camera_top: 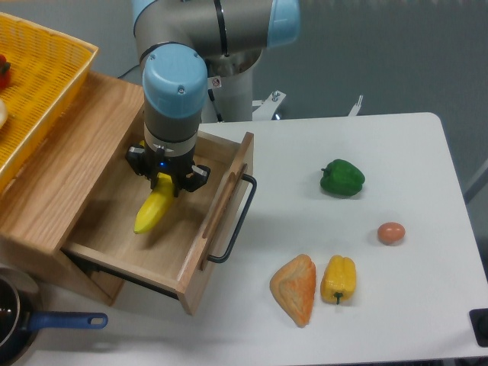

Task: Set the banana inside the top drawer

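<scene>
Long yellow banana (155, 210) hanging inside the top drawer (229, 204), tilted with its low end toward the near left and its high end up in the claw. Held at that high end by the gripper (165, 180), black fingers squeezed tight on it, one on each side. Can't tell if the low end touches the drawer floor; a soft shadow right under it. Pulled wide open, this light wood drawer, with a black wire handle on its front, poking out over the white table (396, 305). Straight above, the arm's grey wrist with a round blue cap (175, 72). To the left, the flat top of the wooden cabinet (69, 164), and on its far left corner a yellow mesh basket (38, 84) with something red just peeking in at the picture's edge. Down at the near left, a dark pan with a blue handle (65, 321). Out on the table to the right, well apart from the drawer: a green pepper (342, 178), a small brown egg (391, 233), a stubby yellow pepper (338, 279), and just beside that a piece of orange-brown bread (295, 289).
</scene>
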`<state>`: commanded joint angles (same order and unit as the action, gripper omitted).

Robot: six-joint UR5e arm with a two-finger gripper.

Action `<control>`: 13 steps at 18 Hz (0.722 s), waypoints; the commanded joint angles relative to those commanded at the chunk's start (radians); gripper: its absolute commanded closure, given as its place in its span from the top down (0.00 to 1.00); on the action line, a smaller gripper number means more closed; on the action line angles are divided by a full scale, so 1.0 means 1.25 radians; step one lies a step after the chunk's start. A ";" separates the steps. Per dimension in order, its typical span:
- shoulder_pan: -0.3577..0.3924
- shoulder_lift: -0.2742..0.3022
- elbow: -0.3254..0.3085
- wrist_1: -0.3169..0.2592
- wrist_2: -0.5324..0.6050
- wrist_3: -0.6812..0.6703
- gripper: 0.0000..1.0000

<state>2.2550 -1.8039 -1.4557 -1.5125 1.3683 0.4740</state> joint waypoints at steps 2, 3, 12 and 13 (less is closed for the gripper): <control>0.000 -0.001 0.000 0.000 0.000 0.000 0.47; 0.000 0.000 0.000 0.000 0.000 0.000 0.47; -0.004 -0.002 0.000 0.004 0.001 0.001 0.55; -0.004 -0.002 0.000 0.004 0.001 0.005 0.63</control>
<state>2.2503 -1.8070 -1.4557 -1.5079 1.3698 0.4801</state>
